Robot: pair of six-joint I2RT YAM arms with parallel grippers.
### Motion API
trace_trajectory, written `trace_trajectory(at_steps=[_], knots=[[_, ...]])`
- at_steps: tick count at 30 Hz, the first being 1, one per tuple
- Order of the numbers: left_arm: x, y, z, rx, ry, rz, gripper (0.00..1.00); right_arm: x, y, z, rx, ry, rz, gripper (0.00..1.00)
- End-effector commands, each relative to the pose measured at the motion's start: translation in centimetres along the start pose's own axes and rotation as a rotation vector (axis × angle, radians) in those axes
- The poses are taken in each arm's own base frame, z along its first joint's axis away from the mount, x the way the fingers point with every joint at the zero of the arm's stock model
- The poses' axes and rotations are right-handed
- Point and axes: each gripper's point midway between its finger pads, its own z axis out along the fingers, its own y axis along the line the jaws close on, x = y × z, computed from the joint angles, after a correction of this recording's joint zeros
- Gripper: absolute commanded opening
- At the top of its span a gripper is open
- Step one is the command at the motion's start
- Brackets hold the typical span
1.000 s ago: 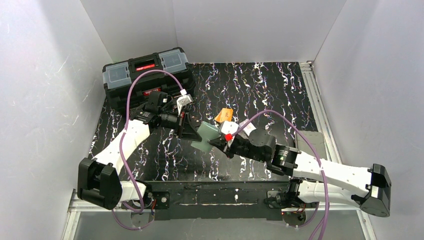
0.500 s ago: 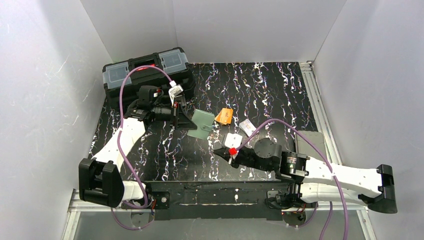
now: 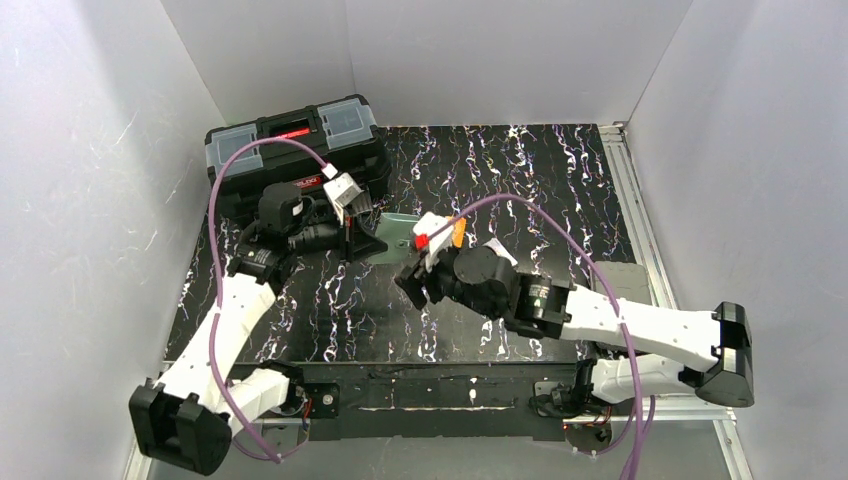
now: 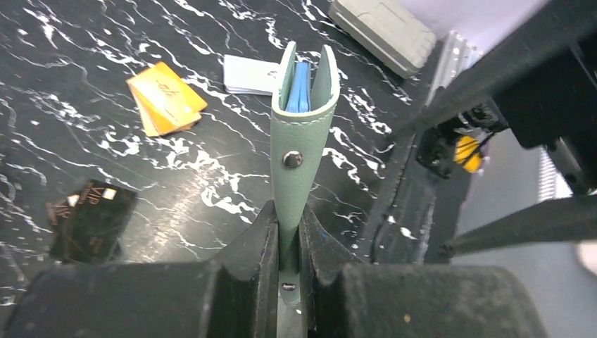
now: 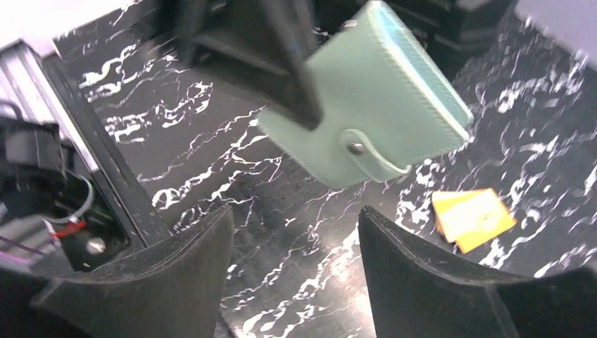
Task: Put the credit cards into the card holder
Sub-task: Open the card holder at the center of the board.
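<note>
We are clamping the card holder (image 4: 301, 134) edge-up in the left tool (image 4: 288, 222); the right tool (image 5: 296, 246) is gaping empty. With the credit cards (image 4: 167, 96) lying on the bench (image 4: 105, 176), its narrow mouth is probably inviting a jam.

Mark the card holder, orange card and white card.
card holder (image 4: 303, 134), left wrist view, folded edge above the snap.
orange card (image 4: 169, 98), left wrist view, middle of top face.
white card (image 4: 250, 74), left wrist view, exposed left part.

Black marbled table (image 3: 520, 170) carries toolbox (image 3: 345, 125), orange card (image 4: 167, 95), white card (image 4: 250, 72).
</note>
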Motion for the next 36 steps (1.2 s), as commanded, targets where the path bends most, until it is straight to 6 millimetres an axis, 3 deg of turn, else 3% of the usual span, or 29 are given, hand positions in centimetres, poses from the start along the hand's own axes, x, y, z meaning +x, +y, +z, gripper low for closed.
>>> trace_trajectory(at_steps=[1, 5, 14, 18, 27, 36], knots=[[0.1, 0.0, -0.6, -0.091, -0.027, 0.207, 0.0, -2.0, -2.8, 0.0, 0.084, 0.047, 0.373, 0.7], [-0.4, -0.3, -0.8, -0.123, -0.05, 0.353, 0.0, -2.2, -3.5, -0.3, 0.021, 0.051, 0.567, 0.69], [-2.2, 0.6, -0.6, -0.228, -0.112, 0.518, 0.0, -2.8, -4.3, -0.6, -0.009, 0.092, 0.727, 0.63], [-2.9, 0.0, -0.1, -0.222, -0.129, 0.59, 0.0, -2.8, -4.8, -0.1, -0.023, 0.112, 0.816, 0.62], [-2.8, -1.3, 1.0, -0.184, -0.123, 0.647, 0.0, -4.0, -5.4, 1.8, -0.062, 0.067, 0.95, 0.59], [-2.6, -1.9, 1.3, -0.166, -0.12, 0.659, 0.0, -4.3, -7.7, 1.6, 0.055, -0.032, 1.032, 0.57]])
